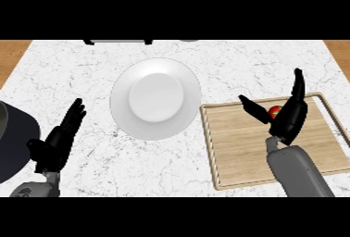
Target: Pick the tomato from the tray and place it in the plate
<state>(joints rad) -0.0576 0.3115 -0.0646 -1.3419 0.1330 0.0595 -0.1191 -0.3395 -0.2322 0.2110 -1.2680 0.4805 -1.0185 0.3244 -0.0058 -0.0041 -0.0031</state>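
A red tomato (pixel 275 111) lies near the far edge of the wooden tray (pixel 239 148) at the right, mostly hidden behind my right hand (pixel 288 118). That hand hovers over the tray, open, with straight fingers pointing away and the thumb spread to the left of the tomato. A white plate (pixel 156 98) rests on the marble counter in the middle, left of the tray. My left hand (pixel 60 136) is at the lower left, open with fingers up, resting apart from the plate.
A dark round pot or pan (pixel 12 141) pokes in at the left edge beside my left hand. A dark appliance edge (pixel 117 41) shows at the counter's far side. Wooden floor shows at both far corners.
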